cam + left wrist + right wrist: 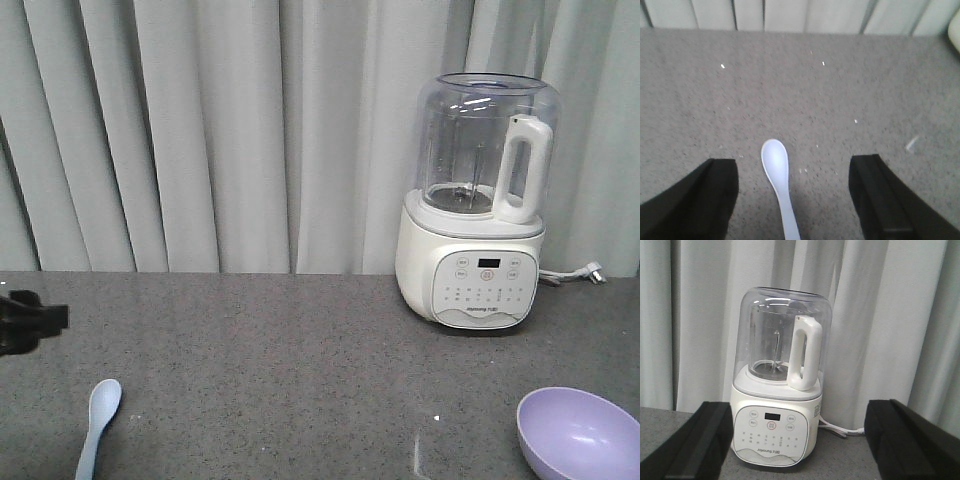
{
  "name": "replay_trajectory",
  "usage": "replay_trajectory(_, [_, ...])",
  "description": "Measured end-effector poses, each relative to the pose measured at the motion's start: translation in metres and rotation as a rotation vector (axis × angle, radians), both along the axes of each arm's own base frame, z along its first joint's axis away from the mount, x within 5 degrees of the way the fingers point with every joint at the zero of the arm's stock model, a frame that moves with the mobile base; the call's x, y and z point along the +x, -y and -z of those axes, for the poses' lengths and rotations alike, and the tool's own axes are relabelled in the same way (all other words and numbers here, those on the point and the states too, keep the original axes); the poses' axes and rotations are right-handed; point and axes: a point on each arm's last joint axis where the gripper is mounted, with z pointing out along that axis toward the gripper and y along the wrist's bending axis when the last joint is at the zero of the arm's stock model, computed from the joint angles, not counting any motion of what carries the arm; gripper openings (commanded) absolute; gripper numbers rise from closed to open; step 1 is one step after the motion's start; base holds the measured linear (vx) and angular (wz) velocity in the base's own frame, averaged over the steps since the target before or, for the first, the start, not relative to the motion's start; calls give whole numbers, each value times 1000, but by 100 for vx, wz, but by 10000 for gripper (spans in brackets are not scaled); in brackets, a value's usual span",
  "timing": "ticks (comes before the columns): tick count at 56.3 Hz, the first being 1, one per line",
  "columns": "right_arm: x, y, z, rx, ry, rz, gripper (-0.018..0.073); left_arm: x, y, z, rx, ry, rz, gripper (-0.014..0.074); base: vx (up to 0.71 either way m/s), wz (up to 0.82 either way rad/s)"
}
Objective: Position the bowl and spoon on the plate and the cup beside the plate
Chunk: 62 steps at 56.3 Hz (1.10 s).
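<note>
The spoon [99, 425] loses its handle end at the bottom edge. The bowl [580, 435] is clipped by the bottom right corner. The blender [478, 200] panel's button labels are too small to read.

One pale blue spoon [99, 424] near left, one lavender bowl [580, 436] near right, one white blender [478, 200] far right on the desk [280, 340].
</note>
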Motion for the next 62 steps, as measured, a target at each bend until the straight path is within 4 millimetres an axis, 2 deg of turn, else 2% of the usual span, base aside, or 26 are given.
replay_trajectory(9, [0,0,0,3,0,0,571,29,15,49,53,-228,46,575,0,0])
replay_trajectory(17, [0,0,0,3,0,0,571,52,19,78,92,-403,36,575,0,0])
replay_trajectory(24, [0,0,0,4,0,0,571,68,21,91,110,-490,7,575,0,0])
replay_trajectory(36, [0,0,2,4,-17,0,571,88,21,109,130,-543,-35,575,0,0])
replay_trajectory(51, [0,0,4,5,-45,1,571,99,23,134,128,-605,-74,561,0,0])
replay_trajectory(58, [0,0,4,5,-48,1,571,101,23,141,130,-622,-76,473,0,0])
replay_trajectory(62, [0,0,4,5,-48,1,571,102,23,141,133,-621,-75,357,0,0])
